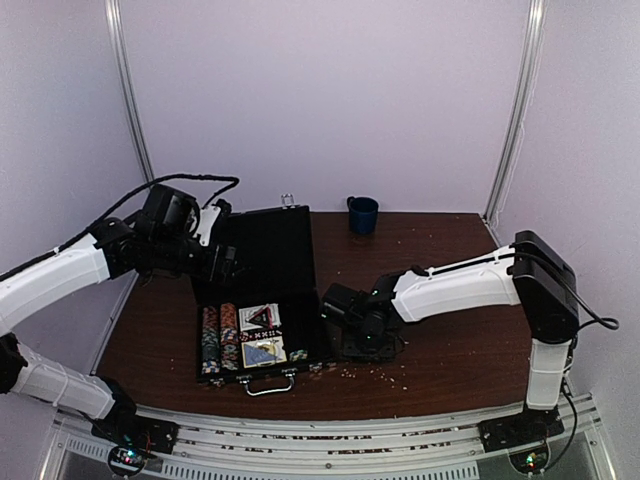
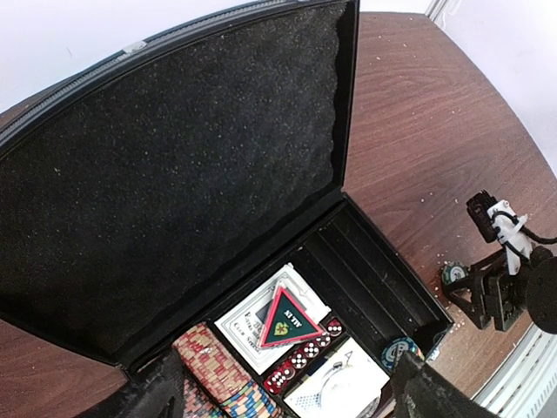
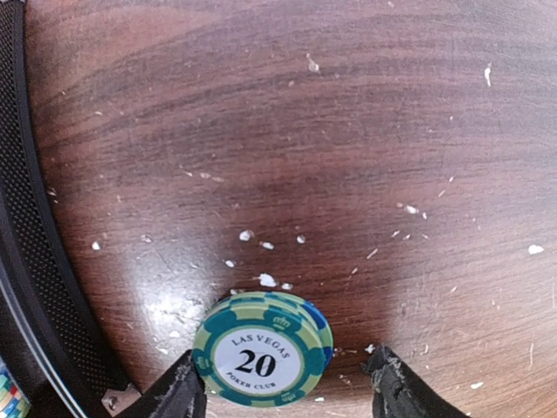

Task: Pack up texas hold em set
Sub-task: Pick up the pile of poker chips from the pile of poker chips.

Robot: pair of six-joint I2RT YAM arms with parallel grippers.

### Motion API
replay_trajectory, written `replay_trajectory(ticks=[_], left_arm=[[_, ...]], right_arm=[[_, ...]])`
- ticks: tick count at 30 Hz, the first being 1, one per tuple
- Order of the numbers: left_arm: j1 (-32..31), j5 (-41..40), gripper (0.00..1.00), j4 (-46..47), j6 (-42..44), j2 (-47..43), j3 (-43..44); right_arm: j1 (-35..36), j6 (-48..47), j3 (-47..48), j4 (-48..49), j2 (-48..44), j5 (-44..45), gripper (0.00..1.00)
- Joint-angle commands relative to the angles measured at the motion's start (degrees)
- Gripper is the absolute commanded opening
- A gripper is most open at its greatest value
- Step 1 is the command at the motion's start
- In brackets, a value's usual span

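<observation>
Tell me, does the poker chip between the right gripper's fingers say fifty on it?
No, the green poker chip lying on the wooden table is printed with 20 under the words Las Vegas.

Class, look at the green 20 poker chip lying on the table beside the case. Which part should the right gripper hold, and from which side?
Grip the green chip by its round rim, on opposite edges, coming straight down from above. It lies flat and face up on the table, so only the rim is free. The right gripper has its jaws open, one on either side of it.
</observation>
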Motion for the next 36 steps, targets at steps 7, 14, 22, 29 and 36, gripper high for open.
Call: replay_trajectory(ticks=[7, 14, 22, 29, 36], left_arm=[[0.6, 1.3, 0.84, 3.4, -0.6, -1.2, -1.6], [0.7, 1.5, 0.84, 3.5, -0.6, -1.4, -2.0], [1.1, 2.7, 0.85, 4.0, -0.9, -0.2, -2.5], [1.6, 7.3, 0.84, 5.5, -3.7, 3.3, -1.3], [2.2, 10.5, 0.83, 6.6, -7.6, 5.5, -0.1]], right_arm=[[0.5, -4.5, 4.7, -4.2, 7.3, -0.2, 0.55], [0.8, -5.4, 4.1, -4.5, 8.2, -1.2, 0.45], [0.8, -7.4, 2.5, -4.2, 7.6, -1.2, 0.27], [0.7, -10.0, 4.0, -3.2, 4.7, -0.5, 0.15], [0.7, -12.6, 8.0, -5.6, 2.2, 0.6, 0.14]])
